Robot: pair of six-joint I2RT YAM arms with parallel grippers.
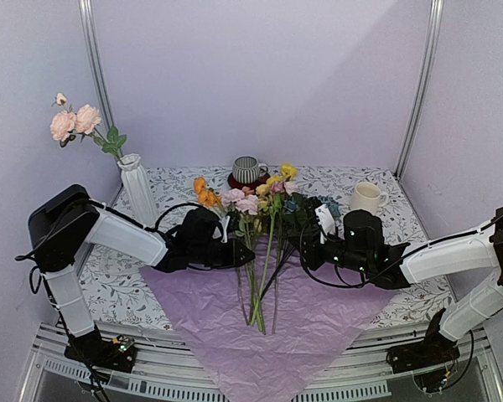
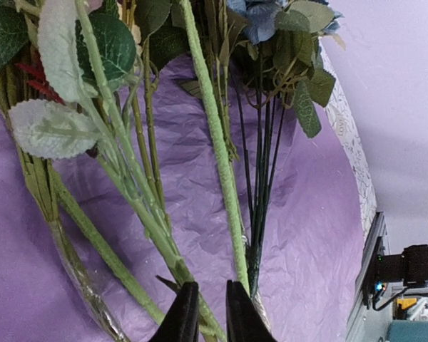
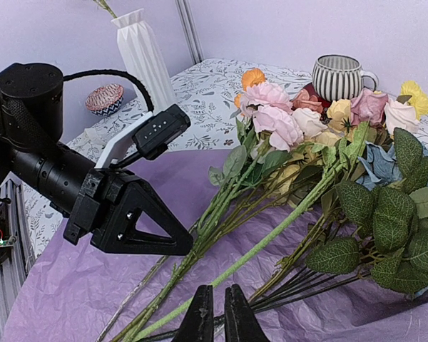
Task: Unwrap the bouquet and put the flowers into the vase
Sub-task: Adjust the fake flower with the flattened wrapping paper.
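Lilac tissue paper [image 1: 302, 327] lies opened flat on the patterned tabletop [image 1: 117, 285], one corner hanging over the near edge. The flowers [image 1: 260, 251] lie loose on it, blooms toward the rear, stems fanned toward the near edge.

Left arm: reaches in low from the left, forearm nearly level and pointing right. The left tool [image 2: 210, 320] sits at the stems. Its fingers stand a narrow gap apart and a green stem runs into that gap. Whether the stem is clamped cannot be told.

Right arm: reaches in low from the right, forearm nearly level and pointing left. The right tool [image 3: 217, 317] sits over the paper beside the leafy stems. Its fingers are closed together, and nothing is seen held between them.

The vase [image 1: 138, 188] stands upright at the left rear of the tabletop, well apart from both tools. Pink blooms [image 1: 75, 123] on a leafy stem lean out of it to the left.
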